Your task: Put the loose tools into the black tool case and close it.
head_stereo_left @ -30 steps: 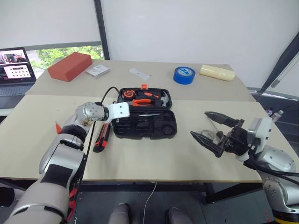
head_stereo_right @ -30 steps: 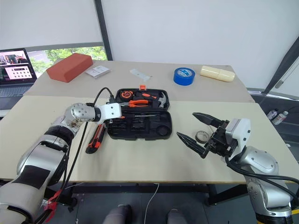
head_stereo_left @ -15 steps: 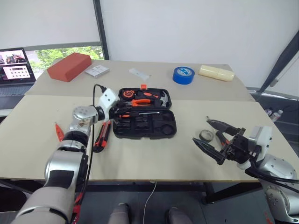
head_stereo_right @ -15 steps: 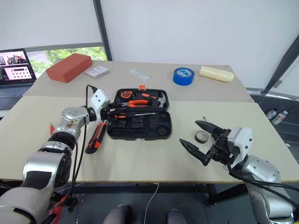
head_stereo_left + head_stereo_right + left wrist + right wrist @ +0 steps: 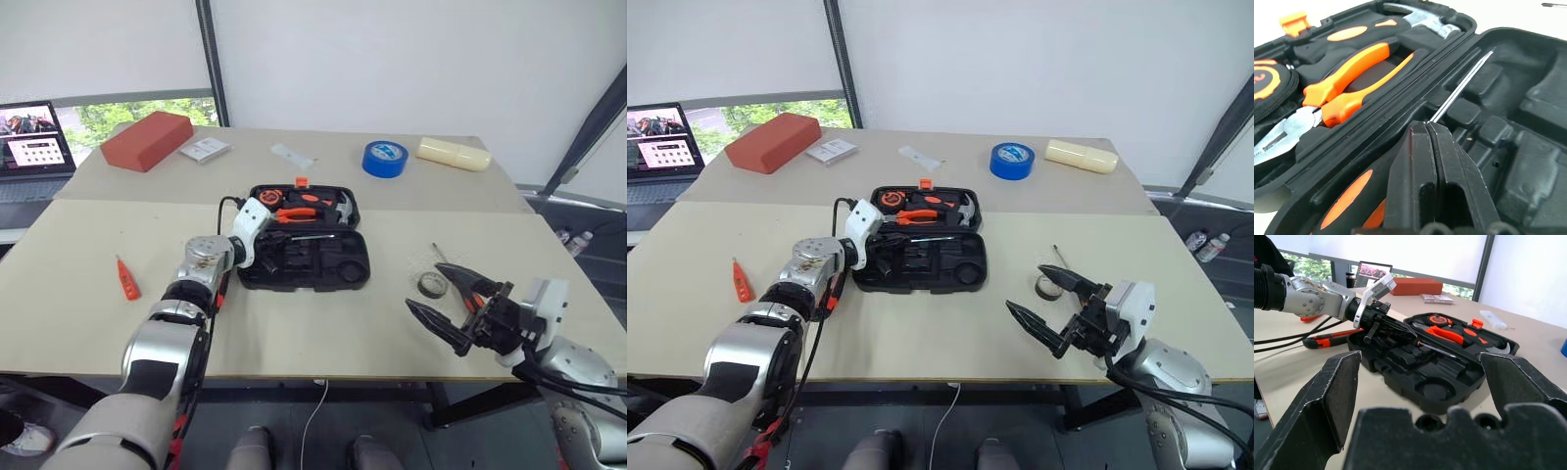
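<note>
The black tool case [image 5: 338, 269] lies open at the table's middle. Its lid holds pliers [image 5: 294, 213], a tape measure and a hammer. My left gripper [image 5: 1426, 125] is shut, fingers pressed together just above an orange-and-black screwdriver [image 5: 1462, 85] that lies in the case's near half. The utility knife [image 5: 1327, 339] rests on the table beside my left arm, which partly covers it. A red tester screwdriver [image 5: 125, 279] lies further left. My right gripper [image 5: 1023, 287] is open and holds nothing, low over the table right of the case, by the small black tape roll [image 5: 431, 284].
At the back are a red brick-like block [image 5: 147, 139], a blue tape roll [image 5: 386, 157], a cream cylinder [image 5: 456, 153] and two white cards [image 5: 206, 149]. A laptop [image 5: 34, 147] stands far left. A thin dark rod [image 5: 438, 253] lies behind the small tape roll.
My left gripper shut and rolled over while edging right into the case. The arm's shift uncovered the red tester and covered most of the knife. My right gripper sank lower.
</note>
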Available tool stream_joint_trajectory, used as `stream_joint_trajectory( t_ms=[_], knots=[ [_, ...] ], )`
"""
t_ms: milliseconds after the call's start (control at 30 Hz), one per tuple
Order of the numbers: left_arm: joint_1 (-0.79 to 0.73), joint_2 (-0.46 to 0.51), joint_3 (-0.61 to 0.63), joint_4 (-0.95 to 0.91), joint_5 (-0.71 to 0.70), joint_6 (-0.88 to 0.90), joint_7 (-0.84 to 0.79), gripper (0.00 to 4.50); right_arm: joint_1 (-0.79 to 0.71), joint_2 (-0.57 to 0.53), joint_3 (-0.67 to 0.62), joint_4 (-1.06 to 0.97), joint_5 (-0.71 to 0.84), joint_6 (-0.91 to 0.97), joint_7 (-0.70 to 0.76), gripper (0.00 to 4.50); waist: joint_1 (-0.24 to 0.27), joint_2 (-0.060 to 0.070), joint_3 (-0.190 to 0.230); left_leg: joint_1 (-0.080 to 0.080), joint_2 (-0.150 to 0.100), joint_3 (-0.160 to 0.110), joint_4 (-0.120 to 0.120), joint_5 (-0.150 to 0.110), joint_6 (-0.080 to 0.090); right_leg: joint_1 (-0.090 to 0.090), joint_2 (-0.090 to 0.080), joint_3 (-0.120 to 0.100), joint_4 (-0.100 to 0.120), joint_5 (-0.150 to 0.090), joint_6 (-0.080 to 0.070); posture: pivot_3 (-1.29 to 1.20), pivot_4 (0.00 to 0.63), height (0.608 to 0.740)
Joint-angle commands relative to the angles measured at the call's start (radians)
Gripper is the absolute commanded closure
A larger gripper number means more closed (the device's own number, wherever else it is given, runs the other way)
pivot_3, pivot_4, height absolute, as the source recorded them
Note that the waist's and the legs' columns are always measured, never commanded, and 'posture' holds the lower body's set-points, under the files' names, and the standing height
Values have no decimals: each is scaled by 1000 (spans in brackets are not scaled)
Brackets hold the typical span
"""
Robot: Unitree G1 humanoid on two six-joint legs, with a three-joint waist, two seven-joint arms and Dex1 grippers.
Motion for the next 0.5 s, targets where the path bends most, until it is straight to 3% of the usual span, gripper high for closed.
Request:
stream_joint_trajectory(
  t_ms=[33,500],
  knots=[
    [-37,-18,-6,15,17,64,63,4422,9,6,-10,-37,0,-33,-1,0,0,0,0,0,0,0,0,0,0,0,0,0,0,0,1,0,150,740],
    [-18,-54,-7,8,18,248,76,4422,55,43,-10,-51,-15,-56,-30,0,1,1,-1,7,-1,0,0,0,-1,6,-1,0,0,-4,5,0,150,740]
  ],
)
